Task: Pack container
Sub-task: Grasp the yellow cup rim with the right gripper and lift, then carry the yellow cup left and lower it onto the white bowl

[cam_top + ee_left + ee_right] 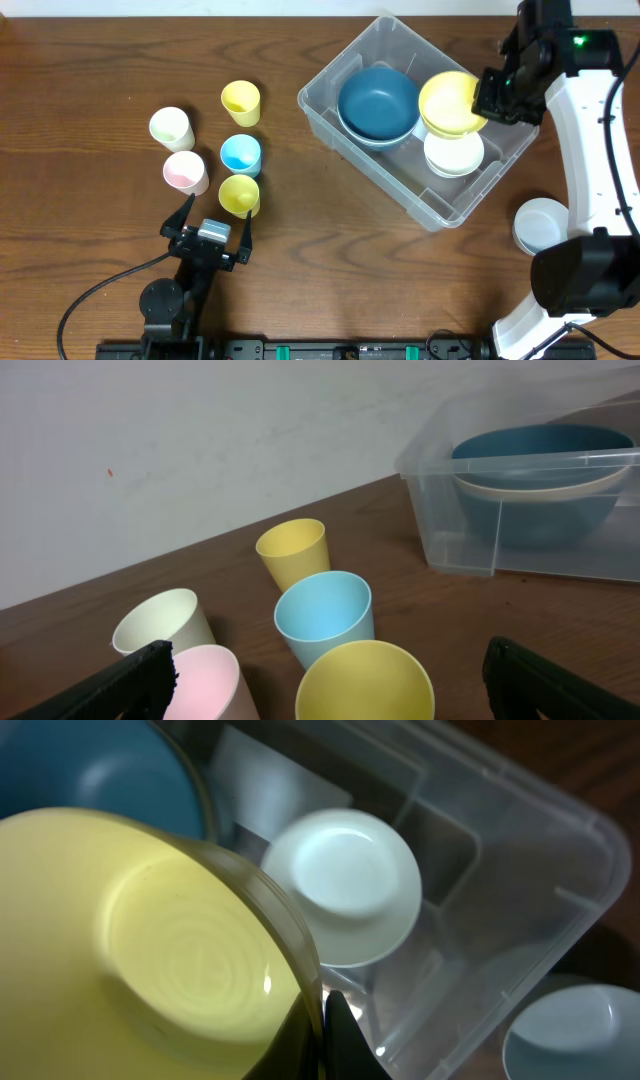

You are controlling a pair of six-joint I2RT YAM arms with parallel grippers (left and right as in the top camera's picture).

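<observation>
- The container [368, 163] sits on the surface [100, 60] to the right of centre, turned at an angle. It is well apart from the cluster of cups [240, 153] on the left.
- It is a clear, thin-walled plastic bin, so it is probably light on its own, a little springy in the walls and smooth to the touch.
- It now holds a blue bowl [377, 100] nested in a paler one, and a white bowl [455, 155] beside them. The load likely makes it heavier towards that end and prone to tipping if lifted by one side.
- The best place to take hold looks like the rounded rim, pinched over a wall near a corner, where the moulded steps stiffen it. Pushing low on a wall would slide it more safely than lifting.
- The right tool [488, 100] is pressed together on the rim of a yellow bowl [450, 100] and holds it over the white bowl inside the bin.
- The left tool [215, 212] is spread wide and holds nothing, just in front of the nearest yellow cup [239, 194].
- Another pale bowl [538, 225] waits on the surface outside the bin's right corner.
</observation>
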